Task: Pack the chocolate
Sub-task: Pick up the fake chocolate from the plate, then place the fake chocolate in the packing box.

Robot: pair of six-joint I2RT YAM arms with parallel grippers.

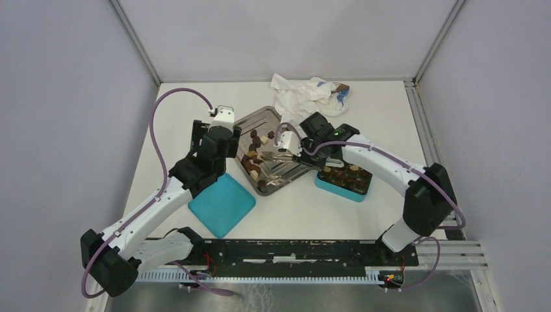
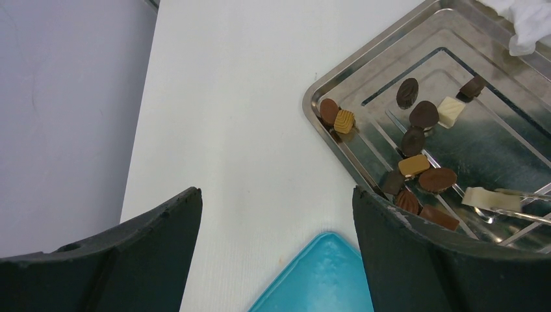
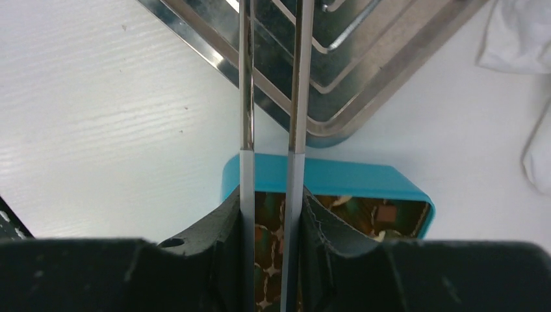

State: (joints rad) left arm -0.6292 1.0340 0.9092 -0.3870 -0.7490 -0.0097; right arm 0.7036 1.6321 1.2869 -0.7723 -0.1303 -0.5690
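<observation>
Fingers [image 2: 130, 260] of the left gripper [image 2: 276, 201] stand spread wide, with only bare table [image 2: 247, 97] and a corner of the teal lid [image 1: 222, 203] between them. The lid lies flat, lower left of centre in the top view. We read this arm as parked. It rises from the lower left corner, bends at the elbow and hangs its wrist just beside the tray's left edge, out of the working path.

At centre sits the metal tray [image 2: 318, 97], turned like a diamond. Most of the chocolate [image 2: 425, 114] lies loose along its left half, dark, caramel and cream pieces mixed. Tongs [image 3: 245, 78] reach into it from the right. In the left wrist view their tips sit around a cream piece [image 2: 479, 197], though we cannot tell whether it is lifted.

The right gripper [image 3: 271, 208] is pressed together on the tongs, squeezing both blades, probably because the pieces are too small for its own pads. Beneath it, lower right of the tray, the teal box [image 3: 325, 172] already holds several pieces and sits near for a short carry. The right arm arcs in from the lower right, forearm low and level.
</observation>
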